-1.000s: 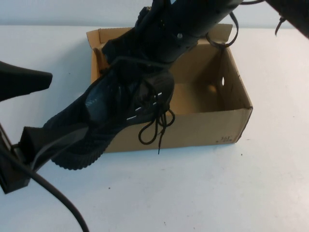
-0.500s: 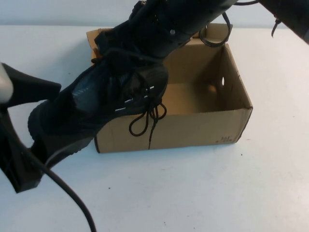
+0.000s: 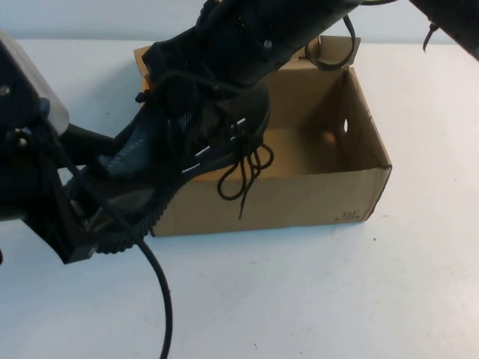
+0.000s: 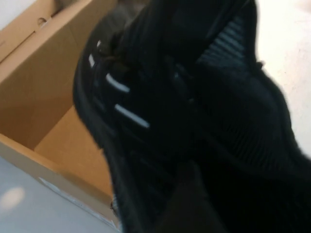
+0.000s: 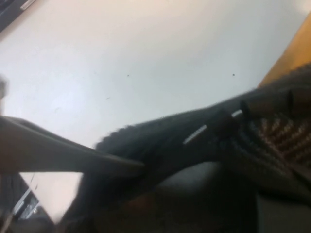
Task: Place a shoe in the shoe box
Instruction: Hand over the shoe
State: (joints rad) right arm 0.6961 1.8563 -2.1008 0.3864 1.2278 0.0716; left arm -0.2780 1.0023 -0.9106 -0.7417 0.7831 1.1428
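The shoe (image 3: 187,149), a black knit sneaker with dangling dark laces, hangs tilted in the air over the left end of the open brown shoe box (image 3: 299,202). Its heel points down past the box's front left corner. My right gripper (image 3: 191,82) reaches in from the back and is shut on the shoe's upper toward the toe end. My left gripper (image 3: 101,194) is open at the left, with its jaws standing above and below the heel. The left wrist view shows the shoe (image 4: 160,97) close up over the box's inside (image 4: 39,97). The right wrist view shows the shoe's side (image 5: 194,141) above the table.
The white table (image 3: 314,299) spreads in front and to the right of the box. The box's right half (image 3: 314,149) holds nothing. A black cable (image 3: 161,299) hangs from my left arm across the front left.
My left gripper has moved right and closer, and its jaws now stand around the shoe's heel. The shoe has shifted a little, held up by my right gripper.
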